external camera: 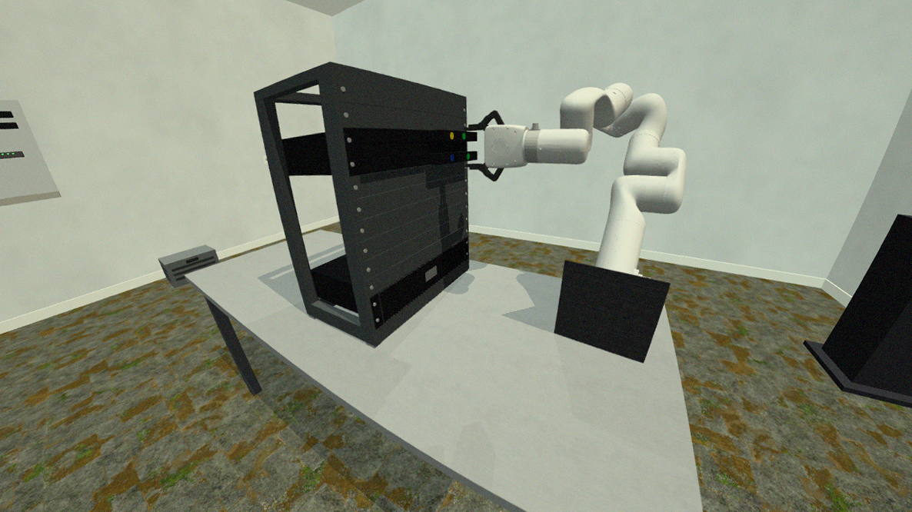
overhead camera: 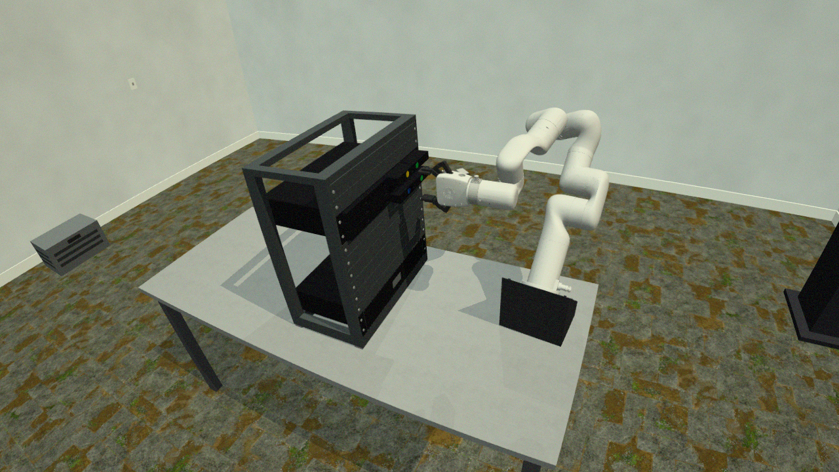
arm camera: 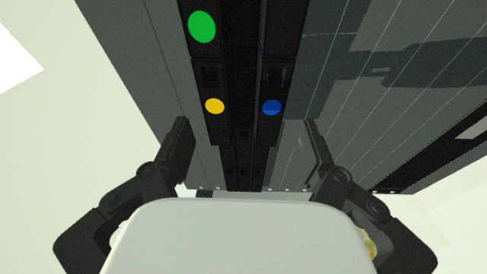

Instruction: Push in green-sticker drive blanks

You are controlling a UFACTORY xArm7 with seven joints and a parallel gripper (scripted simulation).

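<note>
table [overhead camera: 469, 364] | green-sticker blanks [external camera: 466, 145] | between open gripper [external camera: 477, 146] fingers

You face a room with pale walls [overhead camera: 527, 70] meeting in a corner at about 11 o'clock, white skirting [overhead camera: 704, 189] along their foot. The floor [overhead camera: 674, 381] is mottled grey, brown and green. A grey table [overhead camera: 469, 375] on dark legs [overhead camera: 190, 346] fills the middle. At 9 o'clock a small grey vented box [overhead camera: 69, 241] sits on the floor by the wall. At 3 o'clock stands a black cabinet [external camera: 889, 318] on a dark plinth. A panel [external camera: 0, 153] hangs on the wall at 10 o'clock in the exterior view. A small wall plate [overhead camera: 133, 83] is above the box.
</note>
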